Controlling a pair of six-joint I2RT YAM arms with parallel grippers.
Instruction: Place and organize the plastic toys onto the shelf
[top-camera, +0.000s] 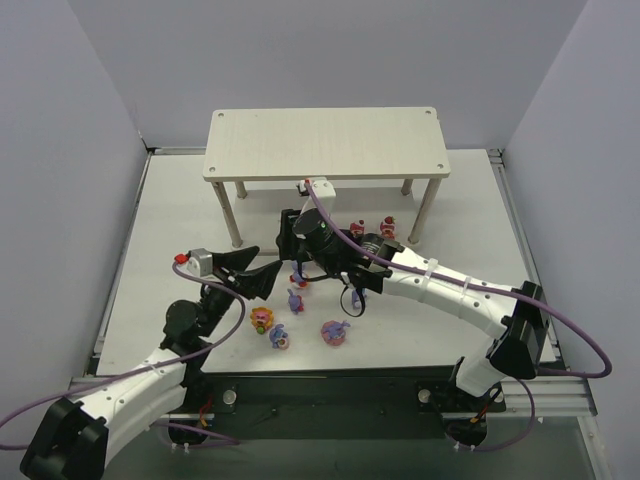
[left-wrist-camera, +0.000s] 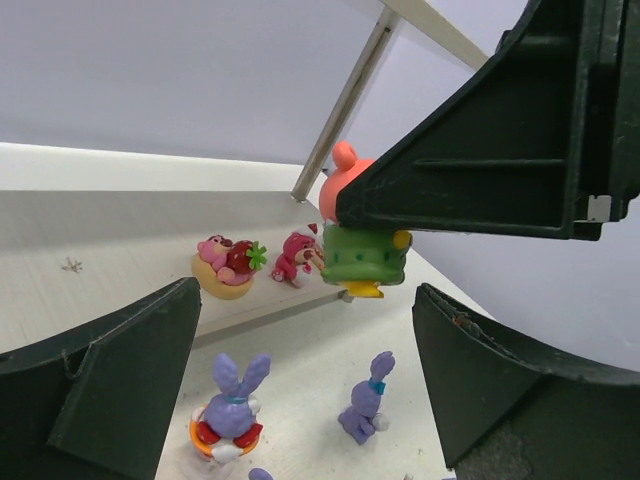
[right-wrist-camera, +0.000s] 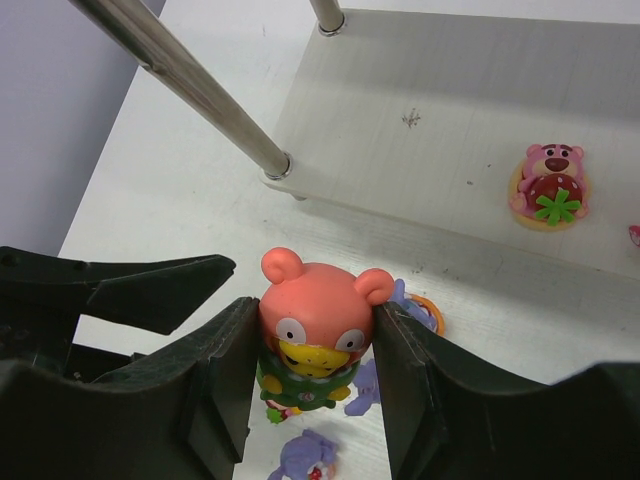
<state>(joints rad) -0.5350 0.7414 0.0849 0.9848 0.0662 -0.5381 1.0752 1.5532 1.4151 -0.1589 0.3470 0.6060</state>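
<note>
Spanning the ground ahead of both pincers, the shelf (top-camera: 325, 140) is the biggest thing in view. Its lower tier (right-wrist-camera: 450, 120) is what the coming move turns on. That pale board lies forward of the right pincer (right-wrist-camera: 315, 375), with its near edge just past the tips. One round leg (right-wrist-camera: 190, 90) slants off ahead to that pincer's left. The table (top-camera: 160, 250) runs underneath both pincers.

The right pincer is clamped on a pink-headed toy in a green outfit (right-wrist-camera: 315, 340), one finger pressed to each flank. It holds the toy over the table, short of the board's edge. Seen from the left wrist, the toy hangs close to upright, ears up and yellow feet down. Its long axis therefore runs roughly top to bottom, and it should land standing if carried forward and lowered straight. I judge the right arm the one to finish this placement, since it has the toy and sits closer to the board. The left pincer (left-wrist-camera: 300, 400) stands spread wide and empty, just beside the right one on the side away from the shelf.

On the lower tier, ahead and to the right of the right pincer, sits a pink bear on a strawberry base (right-wrist-camera: 547, 185). A second small pink figure (left-wrist-camera: 297, 255) is just beside it. Bare board lies between the bear and the leg. Below the left pincer, a purple bunny on an orange base (left-wrist-camera: 232, 400) and a smaller bunny (left-wrist-camera: 365, 400) stand on the table.
</note>
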